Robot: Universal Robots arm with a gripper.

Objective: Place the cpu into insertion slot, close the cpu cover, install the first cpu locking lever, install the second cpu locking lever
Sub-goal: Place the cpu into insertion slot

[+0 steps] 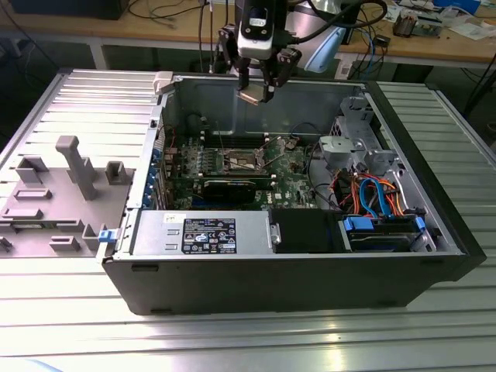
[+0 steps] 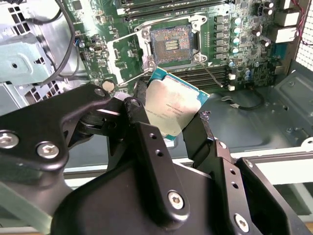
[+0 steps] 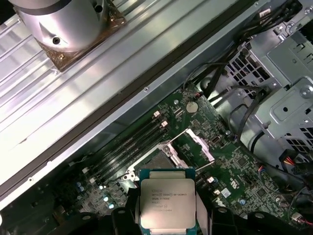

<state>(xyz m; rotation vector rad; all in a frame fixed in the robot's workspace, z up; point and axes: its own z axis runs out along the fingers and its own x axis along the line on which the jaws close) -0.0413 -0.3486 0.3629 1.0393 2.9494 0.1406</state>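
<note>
The gripper grasps the cpu by two opposite edges, high above the open computer case. The square chip's silver top faces both wrist cameras. Well below, the insertion slot lies uncovered, with the cpu cover raised beside it.

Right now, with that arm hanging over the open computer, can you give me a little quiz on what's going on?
1. True or false: the cpu already sits in the insertion slot.
2. What does the gripper hold? A) a cable B) the cpu C) nothing
3. Fill in: the cpu cover stands ____ (open or shut).
Key: 1 false; 2 B; 3 open.
</note>
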